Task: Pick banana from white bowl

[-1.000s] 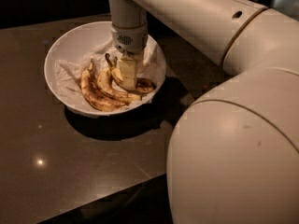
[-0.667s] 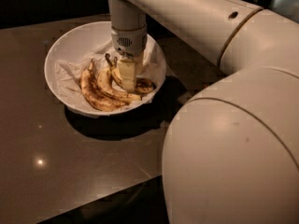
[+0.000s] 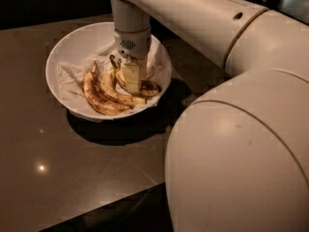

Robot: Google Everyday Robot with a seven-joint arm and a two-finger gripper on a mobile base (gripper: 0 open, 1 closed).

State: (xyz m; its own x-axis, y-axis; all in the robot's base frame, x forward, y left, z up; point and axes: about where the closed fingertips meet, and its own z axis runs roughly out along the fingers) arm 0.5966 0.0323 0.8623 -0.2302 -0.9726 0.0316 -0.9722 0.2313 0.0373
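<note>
The white bowl (image 3: 63, 57) stands on the dark table, lined with a white cloth. Three bananas lie in it. Two brown-streaked ones (image 3: 99, 96) lie side by side on the left. The banana (image 3: 150, 87) lies rightmost, with its stem at the back and its dark brown tip at the right; its middle is covered and no sticker shows. My gripper (image 3: 133, 81) hangs straight down from the arm into the bowl, right over the middle of that banana and down at its level.
The dark glossy table (image 3: 58, 158) has its front edge at the lower left. My arm's large white segments (image 3: 241, 144) fill the right half of the view and hide the table there.
The gripper stays in the same place over the banana. The big near segment of my arm has shifted slightly to the left.
</note>
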